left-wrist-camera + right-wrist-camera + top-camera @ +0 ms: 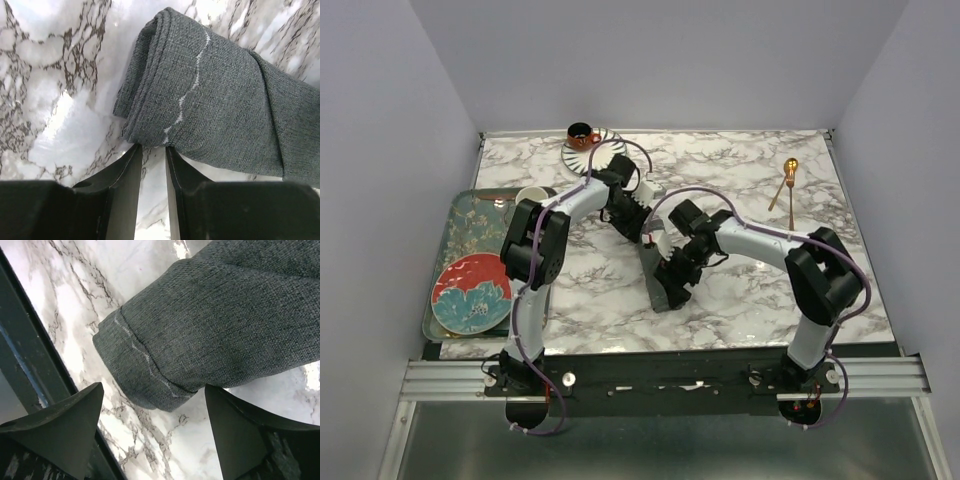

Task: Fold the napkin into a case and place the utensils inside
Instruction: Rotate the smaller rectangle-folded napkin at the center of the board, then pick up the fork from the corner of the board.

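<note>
1. My right end effector is spread wide, one finger at the lower left of its wrist view and one at the lower right. It holds nothing.
2. One end of the napkin lies flat on the marble just above that gap, in the upper right of the same view.
3. My left end effector has its jaws drawn close, leaving a thin slit with bare marble showing through it. I see nothing pinched. The tips sit right at the lower edge of the napkin's other end, at mid-frame. Whether they touch it or stop just short, I cannot tell.
4. The cloth is a long, narrow grey bundle with stacked folds and a pale hem stitch showing at both ends. In the overhead view it lies at lower centre of the table, largely hidden under my two wrists.
5. I judge the folding to be at its close — the cloth already has the shape of the case and neither end effector grips it. Whether a mouth stands open, I cannot tell.
6. The utensils lie crossed at the upper right of the overhead view, well apart from the case and not yet inside.
7. The next move looks like the fetch. My right arm is the nearer one — it would lift clear and reach to the upper right. The thin handles lie flat on hard marble, so that calls for a low, exact pinch. My left belongs by the case, steadying the soft cloth so it does not slide.
</note>
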Controlling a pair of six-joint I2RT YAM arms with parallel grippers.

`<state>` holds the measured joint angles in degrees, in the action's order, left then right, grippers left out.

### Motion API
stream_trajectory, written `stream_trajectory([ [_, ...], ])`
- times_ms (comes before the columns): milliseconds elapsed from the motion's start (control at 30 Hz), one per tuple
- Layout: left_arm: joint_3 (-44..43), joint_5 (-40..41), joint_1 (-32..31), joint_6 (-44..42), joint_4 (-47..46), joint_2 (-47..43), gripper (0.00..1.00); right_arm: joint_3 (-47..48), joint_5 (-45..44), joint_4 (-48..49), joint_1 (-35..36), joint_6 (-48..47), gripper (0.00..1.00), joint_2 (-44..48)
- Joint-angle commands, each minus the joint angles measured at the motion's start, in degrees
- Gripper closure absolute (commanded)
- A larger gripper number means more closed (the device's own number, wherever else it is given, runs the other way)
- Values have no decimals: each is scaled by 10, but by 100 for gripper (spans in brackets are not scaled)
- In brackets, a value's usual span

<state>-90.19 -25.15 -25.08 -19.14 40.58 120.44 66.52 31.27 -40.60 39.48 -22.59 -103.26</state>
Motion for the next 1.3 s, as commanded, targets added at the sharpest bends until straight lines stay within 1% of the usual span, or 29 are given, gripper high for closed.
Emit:
stream_trajectory([
  [0,-21,-55,18,16,3,-5,63,-3,24,-38,-25,25,9,60],
  [33,-18,-67,27,20,0,-15,63,-7,33,-43,-36,23,9,83],
  [67,-19,-80,47,32,-2,-24,63,-9,47,-49,-59,22,11,95],
  [133,-20,-112,61,43,-1,-50,63,-12,59,-49,-75,13,15,123],
  [233,1,-134,68,65,-15,-85,62,-14,83,-34,-84,18,28,129],
  [267,9,-167,67,76,-22,-91,63,-13,100,-18,-85,27,39,121],
  [300,17,-183,67,92,-46,-99,63,-11,108,-11,-84,46,44,113],
  [333,28,-204,66,136,-58,-100,64,-9,111,-5,-84,57,49,104],
  [367,31,-226,65,153,-71,-100,64,-4,110,0,-85,66,54,81],
  [433,36,-235,58,189,-102,-94,64,4,97,7,-85,94,55,64],
  [567,36,-248,50,247,-159,-72,65,-3,90,14,-85,126,44,47],
  [667,19,-254,37,265,-182,-46,65,-23,95,20,-85,146,40,53],
  [767,5,-264,28,281,-204,-19,66,-38,93,27,-85,163,39,52],
  [800,4,-269,28,304,-225,-7,68,-39,96,29,-85,170,40,50],
  [867,17,-289,28,335,-257,0,69,-42,111,37,-86,177,43,53],
  [900,25,-293,28,362,-289,5,69,-45,118,43,-86,184,43,55],
  [1000,42,-303,28,393,-326,25,69,-54,148,69,-85,197,51,56],
  [1067,43,-293,28,409,-331,39,69,-56,154,72,-85,198,58,46],
  [1267,20,-254,37,426,-318,108,69,-69,129,66,-78,192,66,-9],
])
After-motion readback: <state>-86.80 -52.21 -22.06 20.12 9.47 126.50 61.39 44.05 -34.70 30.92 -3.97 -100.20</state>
